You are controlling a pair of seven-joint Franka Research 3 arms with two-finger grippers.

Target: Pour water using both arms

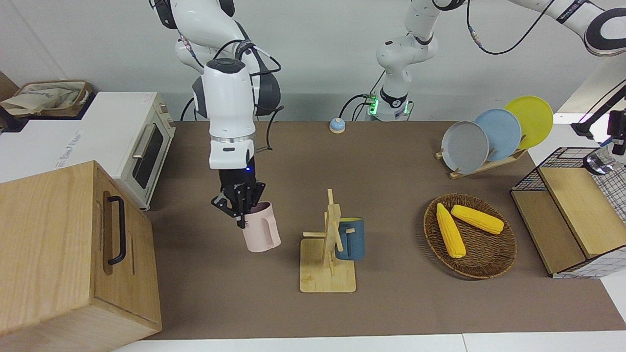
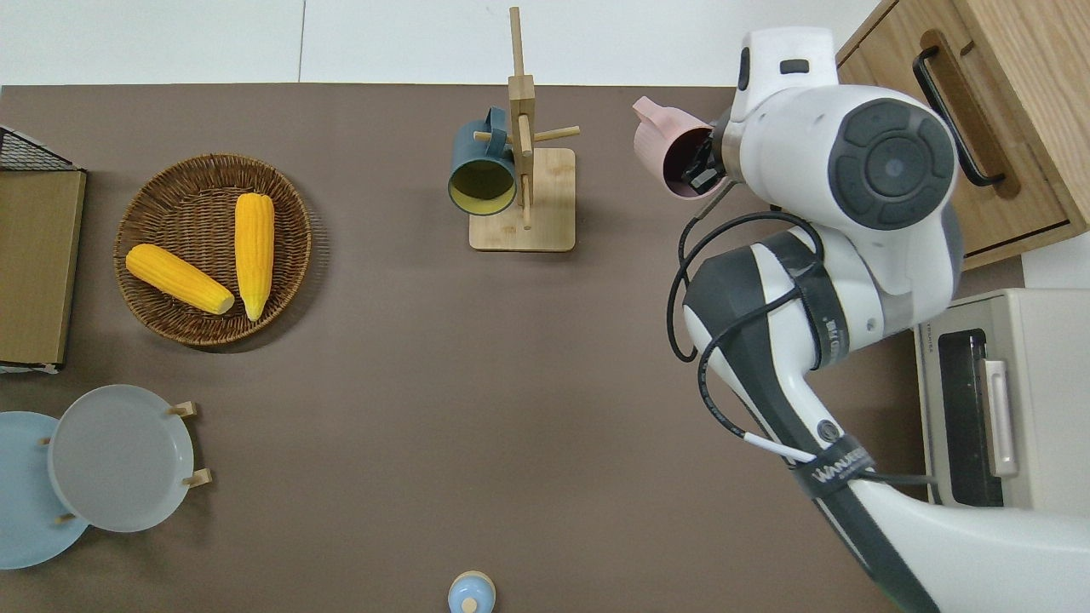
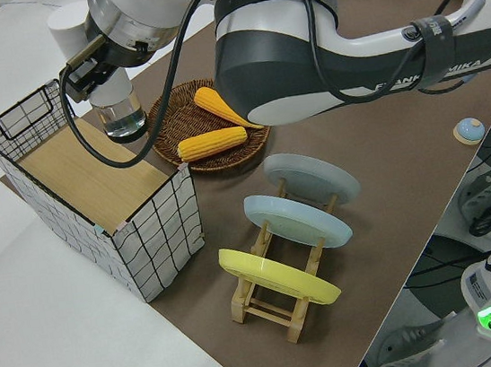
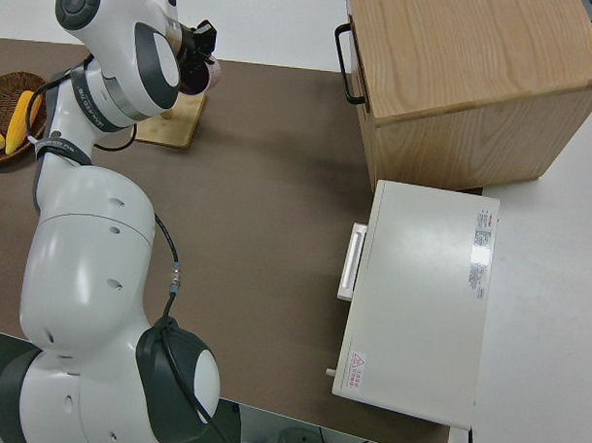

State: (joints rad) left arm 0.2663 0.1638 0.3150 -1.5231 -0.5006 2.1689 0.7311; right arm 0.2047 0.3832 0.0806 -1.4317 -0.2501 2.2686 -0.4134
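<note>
My right gripper (image 1: pixel 239 205) is shut on the rim of a pink mug (image 1: pixel 261 230). The mug hangs tilted in the air, over the brown mat between the wooden mug tree (image 1: pixel 328 264) and the wooden cabinet (image 1: pixel 73 254). The overhead view shows the pink mug (image 2: pixel 668 145) with its mouth turned toward the right gripper (image 2: pixel 702 166). A dark blue mug (image 1: pixel 351 239) hangs on the mug tree. My left gripper (image 3: pixel 88 73) is shut on a white cylinder with a clear end (image 3: pixel 119 114), held over the wire-sided crate (image 3: pixel 91 181) at the left arm's end of the table.
A wicker basket (image 1: pixel 489 266) holding two corn cobs sits beside the crate. A rack with grey, blue and yellow plates (image 1: pixel 496 134) stands nearer to the robots. A toaster oven (image 1: pixel 142 146) and a small blue knob (image 1: pixel 337 125) are also on the table.
</note>
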